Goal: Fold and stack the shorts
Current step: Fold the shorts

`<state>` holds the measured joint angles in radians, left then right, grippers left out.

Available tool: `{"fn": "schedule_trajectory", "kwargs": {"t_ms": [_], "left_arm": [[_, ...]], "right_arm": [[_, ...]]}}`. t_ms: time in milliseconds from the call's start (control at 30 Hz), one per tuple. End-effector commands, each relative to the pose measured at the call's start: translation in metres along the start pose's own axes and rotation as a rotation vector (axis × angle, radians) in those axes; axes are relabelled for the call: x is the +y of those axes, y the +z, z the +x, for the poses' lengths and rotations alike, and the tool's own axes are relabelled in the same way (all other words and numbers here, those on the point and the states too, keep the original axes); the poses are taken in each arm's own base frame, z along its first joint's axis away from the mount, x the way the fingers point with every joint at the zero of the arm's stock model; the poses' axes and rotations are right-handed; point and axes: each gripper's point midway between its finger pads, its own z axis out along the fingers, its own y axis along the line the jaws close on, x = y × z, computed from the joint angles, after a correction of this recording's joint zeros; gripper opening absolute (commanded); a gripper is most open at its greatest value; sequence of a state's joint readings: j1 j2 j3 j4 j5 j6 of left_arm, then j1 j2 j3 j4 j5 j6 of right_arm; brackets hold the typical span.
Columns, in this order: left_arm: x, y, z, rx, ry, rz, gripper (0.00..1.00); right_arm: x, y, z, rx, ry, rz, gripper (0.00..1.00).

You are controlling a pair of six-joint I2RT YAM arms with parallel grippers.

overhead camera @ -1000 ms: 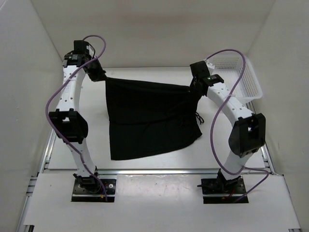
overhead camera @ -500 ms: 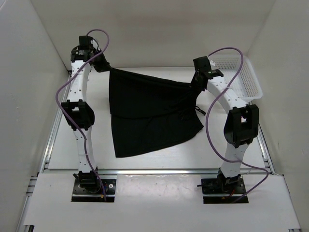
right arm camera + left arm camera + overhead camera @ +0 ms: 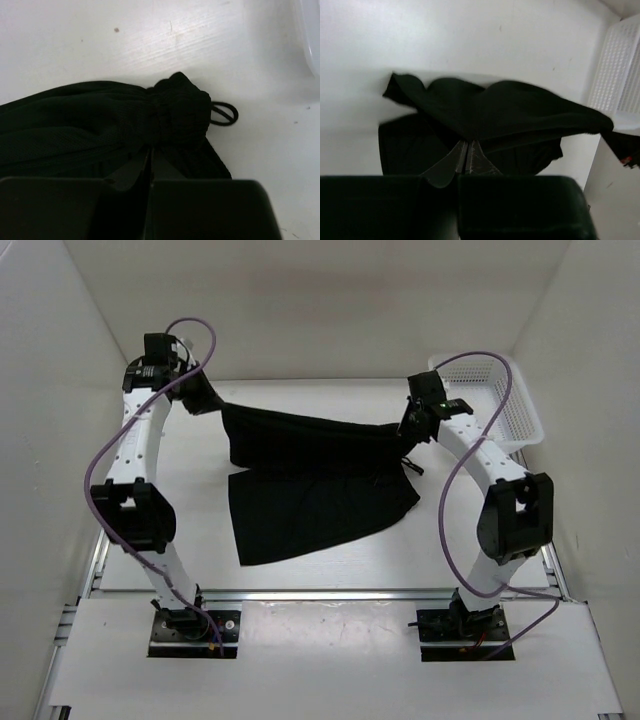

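Left claw [image 3: 204, 398] pinches shut on one corner of the shorts [image 3: 310, 485], up at about 10 o'clock on the white bench [image 3: 350, 565] as seen from overhead. Right claw [image 3: 408, 426] clamps tight on the opposite corner at about 2 o'clock. Between them the black fabric's top edge is lifted off the bench and stretched in a band that sags in the middle. Below that band, toward 6 o'clock, the rest of the shorts lies flat on the bench as a dark, roughly four-sided shape. Its lower edge slants from a near corner at 7 o'clock up to a corner at 4 o'clock. In the left wrist view the two clear fingers [image 3: 461, 159] press together with cloth gathered at their tips, and the fabric arches away from them in a raised fold, with more black cloth lying in shadow underneath. In the right wrist view the fingers [image 3: 148, 161] are likewise closed, gripping a bunched, gathered section of waistband. A thin black drawstring loop [image 3: 224, 113] pokes out from the bunch at 3 o'clock and rests on the white surface. An empty-looking white mesh basket [image 3: 512, 390] sits at the far right corner of the bench, at about 1 o'clock, just beyond the right arm and apart from the shorts.
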<state>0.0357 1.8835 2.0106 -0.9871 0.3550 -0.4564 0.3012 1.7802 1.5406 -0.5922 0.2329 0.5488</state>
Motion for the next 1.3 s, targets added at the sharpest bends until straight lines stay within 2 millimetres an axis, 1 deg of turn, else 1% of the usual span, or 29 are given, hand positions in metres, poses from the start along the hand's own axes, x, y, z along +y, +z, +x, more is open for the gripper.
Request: {"fn": "schedule_trajectory", "kwargs": {"t_ms": [0,33,67,100,133,167,200,233,267,300,333,367,400,433,467,500,533,600,733,767,867,933,967,1033,1100,1133,1167,1200,1267], "left_arm": [[-0.003,-0.043,0.028,-0.025,0.031,0.0,0.1],[0.011,-0.035,0.059,0.045,-0.001,-0.027,0.1],[0.014,-0.039,0.069,0.052,-0.013,-0.031,0.1],[0.012,-0.056,0.079,0.033,-0.005,-0.022,0.1],[0.018,-0.059,0.09,0.04,-0.024,-0.038,0.1],[0.033,-0.055,0.118,0.098,-0.062,-0.068,0.1],[0.032,-0.069,0.129,0.077,-0.063,-0.058,0.1],[0.039,-0.072,0.141,0.084,-0.078,-0.072,0.1],[0.055,-0.067,0.171,0.143,-0.125,-0.106,0.1],[0.057,-0.075,0.183,0.132,-0.137,-0.102,0.1],[0.062,-0.075,0.201,0.164,-0.159,-0.115,0.1],[0.078,-0.07,0.233,0.233,-0.217,-0.147,0.23],[0.078,-0.072,0.247,0.256,-0.239,-0.128,0.38],[0.082,-0.071,0.261,0.289,-0.252,-0.128,0.56],[0.092,-0.067,0.283,0.347,-0.288,-0.148,0.69],[0.095,-0.068,0.289,0.354,-0.291,-0.152,0.79],[0.096,-0.068,0.291,0.355,-0.291,-0.152,0.79],[0.101,-0.069,0.292,0.352,-0.281,-0.18,0.79],[0.101,-0.071,0.282,0.317,-0.257,-0.203,0.77],[0.103,-0.069,0.284,0.333,-0.263,-0.213,0.74],[0.106,-0.059,0.283,0.341,-0.231,-0.248,0.74],[0.102,-0.051,0.287,0.363,-0.216,-0.244,0.72],[0.1,-0.045,0.293,0.399,-0.209,-0.239,0.71],[0.09,-0.037,0.298,0.419,-0.193,-0.237,0.71],[0.088,-0.029,0.309,0.461,-0.184,-0.259,0.71],[0.083,-0.025,0.313,0.469,-0.154,-0.26,0.71],[0.085,-0.02,0.314,0.473,-0.15,-0.294,0.71],[0.086,-0.018,0.318,0.486,-0.137,-0.307,0.7],[0.081,-0.012,0.317,0.479,-0.112,-0.319,0.65]], "right_arm": [[-0.011,-0.025,-0.001,-0.042,-0.015,-0.019,0.0],[-0.014,-0.034,0.001,-0.052,-0.013,-0.025,0.0],[-0.016,-0.036,0.008,-0.041,-0.015,-0.03,0.0],[-0.026,-0.034,0.025,-0.01,-0.021,-0.012,0.0],[-0.029,-0.045,0.027,-0.024,-0.018,-0.02,0.0],[-0.034,-0.048,0.034,-0.019,-0.019,-0.017,0.0],[-0.045,-0.046,0.053,0.015,-0.016,0.003,0.0],[-0.047,-0.055,0.057,0.006,-0.013,-0.013,0.0],[-0.05,-0.058,0.066,0.018,0.0,-0.016,0.0],[-0.056,-0.06,0.076,0.034,0.008,-0.007,0.0],[-0.067,-0.063,0.094,0.052,0.03,0.005,0.0],[-0.071,-0.065,0.107,0.071,0.031,0.01,0.0],[-0.076,-0.066,0.117,0.081,0.041,0.017,0.04],[-0.085,-0.068,0.134,0.096,0.05,0.032,0.09],[-0.091,-0.069,0.144,0.113,0.047,0.043,0.17],[-0.096,-0.069,0.152,0.128,0.054,0.054,0.4],[-0.1,-0.071,0.158,0.132,0.054,0.057,0.52],[-0.103,-0.072,0.162,0.139,0.052,0.062,0.65],[-0.103,-0.08,0.156,0.123,0.053,0.064,0.65],[-0.098,-0.082,0.148,0.105,0.066,0.053,0.64],[-0.101,-0.083,0.143,0.095,0.104,0.068,0.59],[-0.1,-0.083,0.134,0.098,0.14,0.052,0.59],[-0.103,-0.081,0.134,0.11,0.156,0.054,0.59],[-0.11,-0.076,0.122,0.109,0.177,0.061,0.59],[-0.108,-0.066,0.114,0.133,0.173,0.028,0.6],[-0.105,-0.063,0.113,0.15,0.162,0.018,0.6],[-0.105,-0.053,0.114,0.176,0.159,0.021,0.61],[-0.102,-0.05,0.109,0.179,0.15,0.012,0.61],[-0.094,-0.041,0.11,0.203,0.153,-0.017,0.61]]}}
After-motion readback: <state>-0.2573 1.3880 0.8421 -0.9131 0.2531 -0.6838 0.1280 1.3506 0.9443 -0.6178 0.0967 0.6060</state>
